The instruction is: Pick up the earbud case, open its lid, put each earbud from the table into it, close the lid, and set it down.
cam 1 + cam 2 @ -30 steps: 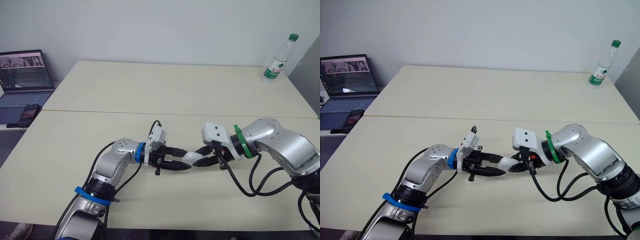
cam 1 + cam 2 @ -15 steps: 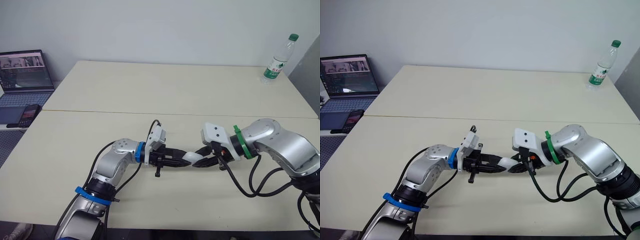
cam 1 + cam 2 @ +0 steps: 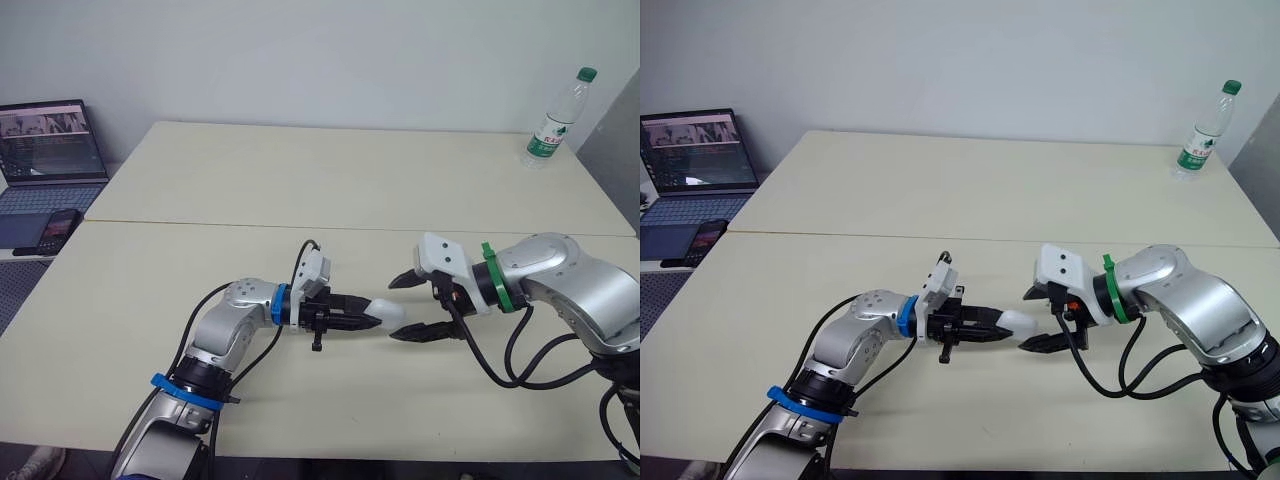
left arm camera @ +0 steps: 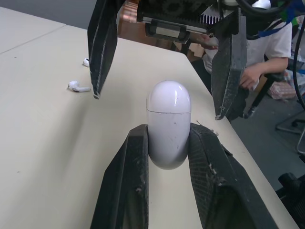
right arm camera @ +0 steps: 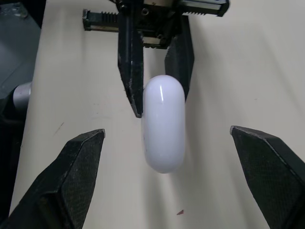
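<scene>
Earbud case: the white earbud case (image 5: 163,123) hangs over the front half of the table (image 3: 350,180), about midway between its left and right edges. It is clamped at one end, with its rounded end free. The lid seam is closed, so its inside is hidden.
Water bottle: a clear water bottle (image 3: 556,118) with a green cap and label stands upright at the table's far right corner. Its fill level is hard to judge.
Hard to make out: two white earbuds lie loose on the table, one (image 4: 78,87) just past a finger of the right pincer, the other (image 4: 86,61) further on. They are too small to place against the table's edges. The case is clear of the tabletop. A person (image 4: 267,47) sits beyond the table's edge, partly cut off behind the right pincer.
Left arm: the elbow is bent and the forearm reaches level toward the right edge. The left pincer (image 3: 365,316) is closed tight on the case, a finger pressed against each flat side.
Right arm: the forearm reaches toward the left edge, facing the left pincer head-on. The right pincer (image 3: 392,311) is spread wide and empty. One finger is on the far side of the case's free end and one on the near side, both clear of it.
Off the left edge: an open laptop (image 3: 50,150) and a phone (image 3: 58,228) sit on a separate surface.
</scene>
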`<state>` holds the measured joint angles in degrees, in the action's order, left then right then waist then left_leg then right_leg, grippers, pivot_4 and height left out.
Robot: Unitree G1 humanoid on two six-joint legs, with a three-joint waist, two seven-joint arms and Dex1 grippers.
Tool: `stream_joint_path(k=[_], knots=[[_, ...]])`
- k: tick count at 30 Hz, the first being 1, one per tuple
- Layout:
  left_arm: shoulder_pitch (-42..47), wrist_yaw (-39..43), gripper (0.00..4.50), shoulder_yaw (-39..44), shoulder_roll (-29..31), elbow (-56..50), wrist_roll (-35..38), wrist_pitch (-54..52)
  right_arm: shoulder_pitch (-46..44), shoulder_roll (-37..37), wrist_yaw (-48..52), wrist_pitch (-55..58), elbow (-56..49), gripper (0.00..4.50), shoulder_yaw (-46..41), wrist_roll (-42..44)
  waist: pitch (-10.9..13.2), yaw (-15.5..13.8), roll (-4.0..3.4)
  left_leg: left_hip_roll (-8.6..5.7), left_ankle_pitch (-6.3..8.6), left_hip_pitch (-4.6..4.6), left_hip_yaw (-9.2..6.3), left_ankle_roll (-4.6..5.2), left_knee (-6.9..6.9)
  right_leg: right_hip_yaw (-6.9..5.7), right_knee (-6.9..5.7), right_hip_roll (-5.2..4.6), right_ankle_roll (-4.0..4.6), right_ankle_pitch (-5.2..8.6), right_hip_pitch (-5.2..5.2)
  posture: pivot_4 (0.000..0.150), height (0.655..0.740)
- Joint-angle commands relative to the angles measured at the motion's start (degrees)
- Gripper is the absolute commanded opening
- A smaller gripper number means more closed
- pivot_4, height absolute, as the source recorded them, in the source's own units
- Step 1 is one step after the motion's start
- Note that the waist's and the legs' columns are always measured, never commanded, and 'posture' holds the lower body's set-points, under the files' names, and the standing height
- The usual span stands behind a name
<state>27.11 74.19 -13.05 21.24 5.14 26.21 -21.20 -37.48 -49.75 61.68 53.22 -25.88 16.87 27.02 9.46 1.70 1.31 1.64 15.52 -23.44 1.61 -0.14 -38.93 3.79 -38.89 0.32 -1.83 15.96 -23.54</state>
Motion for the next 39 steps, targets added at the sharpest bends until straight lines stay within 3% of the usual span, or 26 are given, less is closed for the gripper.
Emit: stream_joint_path(k=[1, 10, 23, 39], knots=[[-0.49, -1.9, 0.8, 2.36, -0.7, -1.55, 2.68, -2.41, 0.27, 2.02, -3.74, -0.58, -1.44, 4.5, -5.12, 0.89, 0.0, 0.0, 0.0, 0.01, 0.0, 0.01, 0.0, 0.0, 0.0, 0.01, 0.0, 0.0, 0.0, 0.0, 0.0, 0.15, 0.74], [-1.85, -6.5, 0.8, 5.41, -1.95, -4.1, 6.54, -8.8, 1.51, 4.74, -8.72, -3.39, -1.2, 4.5, -7.56, -0.84, 0.0, -0.01, 0.0, -0.01, 0.0, 0.01, 0.0, -0.01, -0.01, 0.01, -0.04, -0.03, 0.0, 0.0, 0.0, 0.15, 0.74], [-2.23, -7.42, 0.8, 5.81, -1.84, -5.35, 7.14, -9.62, 0.98, 4.01, -7.81, -6.09, 0.84, 4.5, -4.07, -4.79, 0.0, -0.01, 0.0, -0.03, 0.0, 0.02, 0.03, -0.01, -0.01, 0.03, -0.04, -0.03, 0.0, 0.0, 0.0, 0.15, 0.74], [-2.68, -6.45, 0.8, 5.41, -1.19, -5.85, 6.55, -9.3, -2.24, 6.55, -12.81, -5.56, 4.93, 4.5, -9.25, -5.0, 0.0, -0.01, 0.0, -0.04, 0.0, 0.02, 0.04, -0.01, -0.01, 0.04, -0.04, -0.08, 0.0, 0.0, 0.01, 0.15, 0.74]])
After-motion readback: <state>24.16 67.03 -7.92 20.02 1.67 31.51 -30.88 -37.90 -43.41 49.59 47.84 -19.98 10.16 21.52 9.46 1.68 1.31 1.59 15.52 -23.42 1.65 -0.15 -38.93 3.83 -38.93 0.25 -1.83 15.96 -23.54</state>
